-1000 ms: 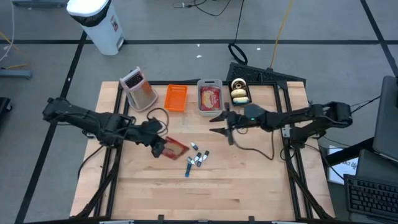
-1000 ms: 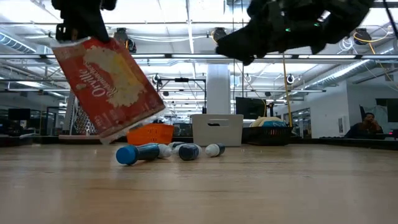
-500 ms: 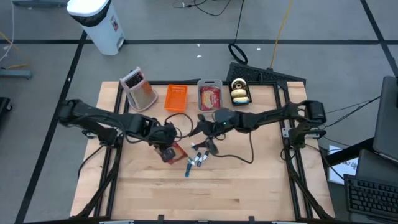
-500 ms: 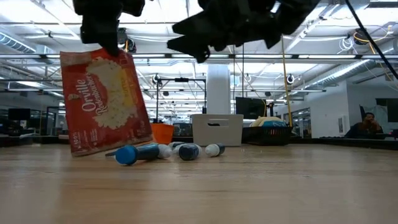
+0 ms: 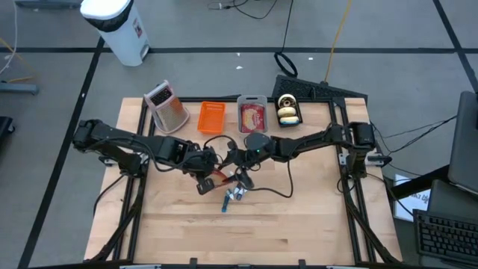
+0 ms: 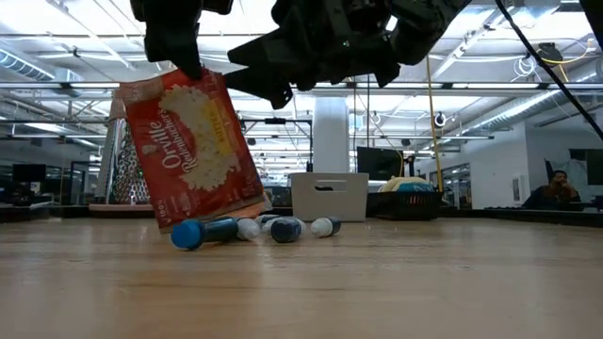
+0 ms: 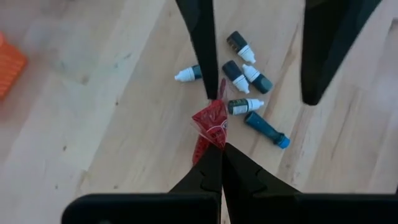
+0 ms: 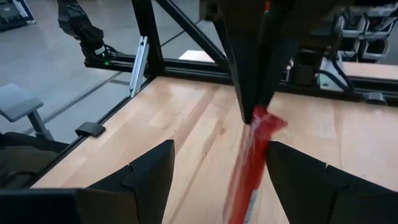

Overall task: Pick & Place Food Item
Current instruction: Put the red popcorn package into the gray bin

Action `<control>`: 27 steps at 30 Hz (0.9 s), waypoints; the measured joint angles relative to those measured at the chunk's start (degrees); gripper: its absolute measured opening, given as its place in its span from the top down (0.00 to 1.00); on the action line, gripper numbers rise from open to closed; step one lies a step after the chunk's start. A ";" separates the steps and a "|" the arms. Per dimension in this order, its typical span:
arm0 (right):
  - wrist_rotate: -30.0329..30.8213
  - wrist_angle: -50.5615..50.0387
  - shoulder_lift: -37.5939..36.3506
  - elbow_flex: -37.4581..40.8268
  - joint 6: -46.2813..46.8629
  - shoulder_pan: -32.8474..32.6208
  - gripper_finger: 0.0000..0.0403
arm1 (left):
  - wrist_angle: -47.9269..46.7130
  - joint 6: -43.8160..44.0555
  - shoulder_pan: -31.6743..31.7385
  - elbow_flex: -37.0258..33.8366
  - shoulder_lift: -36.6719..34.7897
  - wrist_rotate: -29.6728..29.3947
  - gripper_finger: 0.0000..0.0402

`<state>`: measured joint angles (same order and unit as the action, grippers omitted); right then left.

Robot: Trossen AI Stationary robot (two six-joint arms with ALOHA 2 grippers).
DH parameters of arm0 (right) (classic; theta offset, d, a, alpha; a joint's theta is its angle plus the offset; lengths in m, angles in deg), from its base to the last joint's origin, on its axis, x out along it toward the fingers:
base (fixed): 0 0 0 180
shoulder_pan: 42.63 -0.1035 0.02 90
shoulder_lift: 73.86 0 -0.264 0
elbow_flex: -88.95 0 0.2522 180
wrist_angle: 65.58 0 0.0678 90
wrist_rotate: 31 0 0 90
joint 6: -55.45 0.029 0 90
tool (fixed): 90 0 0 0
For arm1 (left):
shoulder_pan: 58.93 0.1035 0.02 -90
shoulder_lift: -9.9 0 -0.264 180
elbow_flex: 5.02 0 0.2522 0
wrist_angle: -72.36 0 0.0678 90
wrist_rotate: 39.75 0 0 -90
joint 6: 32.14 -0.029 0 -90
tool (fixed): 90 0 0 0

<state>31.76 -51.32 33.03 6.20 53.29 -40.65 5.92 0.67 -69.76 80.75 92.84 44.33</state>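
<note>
Here the popcorn bag [image 6: 193, 146] hangs above the surface [image 5: 299, 217] near its middle, clamped at its top edge by the left end effector [image 5: 203, 173] — long axis hanging downward, slightly tilted. The right end effector [image 5: 237, 173], fingers apart, is just to its right — the bag lies between the two.

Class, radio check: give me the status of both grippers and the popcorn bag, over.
Left gripper shut on popcorn bag, held above the table. Right gripper open, straddling the bag. Small bottles lie underneath.
</note>
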 joint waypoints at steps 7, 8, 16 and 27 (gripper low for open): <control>2.77 -11.49 -2.44 0.09 -1.93 0.97 0.42 | -0.02 -1.23 -1.13 0.00 -2.26 -9.79 1.00; 4.29 -13.85 -3.53 0.07 -2.52 1.47 0.43 | 0.04 -1.14 -1.36 0.00 -3.16 -11.77 1.00; 13.01 -21.26 -10.93 3.19 -3.47 5.13 0.45 | 6.61 -3.46 -4.00 0.00 -11.24 -23.63 1.00; 13.51 14.82 -12.74 14.42 0.60 4.15 0.46 | 22.83 -18.04 -5.18 0.00 -16.63 -27.82 1.00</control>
<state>45.26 -36.50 20.29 20.62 53.88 -36.50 28.76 -17.37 -74.94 80.75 76.20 16.51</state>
